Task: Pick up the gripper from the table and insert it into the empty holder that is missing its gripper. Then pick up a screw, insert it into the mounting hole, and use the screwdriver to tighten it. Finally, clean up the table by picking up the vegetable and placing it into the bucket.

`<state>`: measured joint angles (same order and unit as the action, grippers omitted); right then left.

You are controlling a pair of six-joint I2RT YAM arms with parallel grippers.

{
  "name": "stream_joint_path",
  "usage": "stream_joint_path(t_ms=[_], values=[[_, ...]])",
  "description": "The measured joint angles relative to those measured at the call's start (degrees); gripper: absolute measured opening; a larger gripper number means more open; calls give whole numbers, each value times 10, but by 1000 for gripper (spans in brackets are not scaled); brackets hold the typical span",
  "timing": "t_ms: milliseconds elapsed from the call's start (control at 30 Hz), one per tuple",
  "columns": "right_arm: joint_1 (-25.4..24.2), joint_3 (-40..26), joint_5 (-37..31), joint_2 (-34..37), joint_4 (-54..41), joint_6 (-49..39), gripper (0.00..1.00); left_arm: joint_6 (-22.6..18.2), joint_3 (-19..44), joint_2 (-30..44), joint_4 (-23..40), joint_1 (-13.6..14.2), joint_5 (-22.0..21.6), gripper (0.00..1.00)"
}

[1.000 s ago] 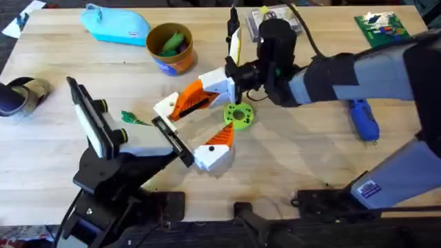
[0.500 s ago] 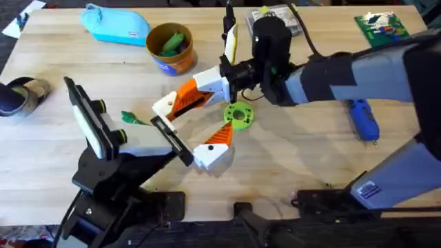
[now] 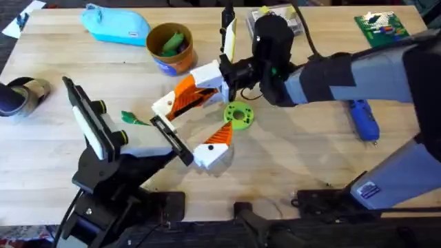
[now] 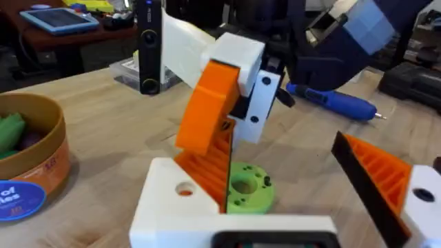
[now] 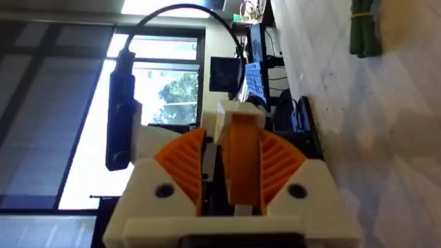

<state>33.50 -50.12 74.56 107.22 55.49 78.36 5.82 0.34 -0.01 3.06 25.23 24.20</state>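
1. A pale wooden table fills the workspace, with both arm bases along its near edge.
2. Nearest, the left gripper reaches in from the lower left, its white fingers with orange ribbed pads spread apart around the middle of the table.
3. At one of those spread fingers is the right gripper's own white-and-orange finger, tilted above the table.
4. The right gripper is clamped on one of the left gripper's fingers, its two orange pads pressed against that finger.
5. A round green mount lies flat on the table just under and beside the held finger.
6. A small dark-green vegetable lies on the wood left of the left gripper, apart from it.
7. The blue screwdriver lies well off to the right, beyond the right arm.
8. Farther back stands the yellow-orange bucket, green toy vegetables inside it.
9. A light-blue pouch rests beside the bucket at the far edge.
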Motion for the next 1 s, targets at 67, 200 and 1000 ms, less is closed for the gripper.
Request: stream_joint_path(t_ms=[67, 200, 1000], values=[[0, -1, 1, 0, 3, 0, 448, 2, 0, 0, 1, 0, 0, 994], [2, -8, 6, 0, 9, -4, 703, 9, 0, 0, 2, 0, -4, 994], [3, -12, -12, 0, 3, -6, 995, 6, 0, 0, 0, 5, 35, 994]])
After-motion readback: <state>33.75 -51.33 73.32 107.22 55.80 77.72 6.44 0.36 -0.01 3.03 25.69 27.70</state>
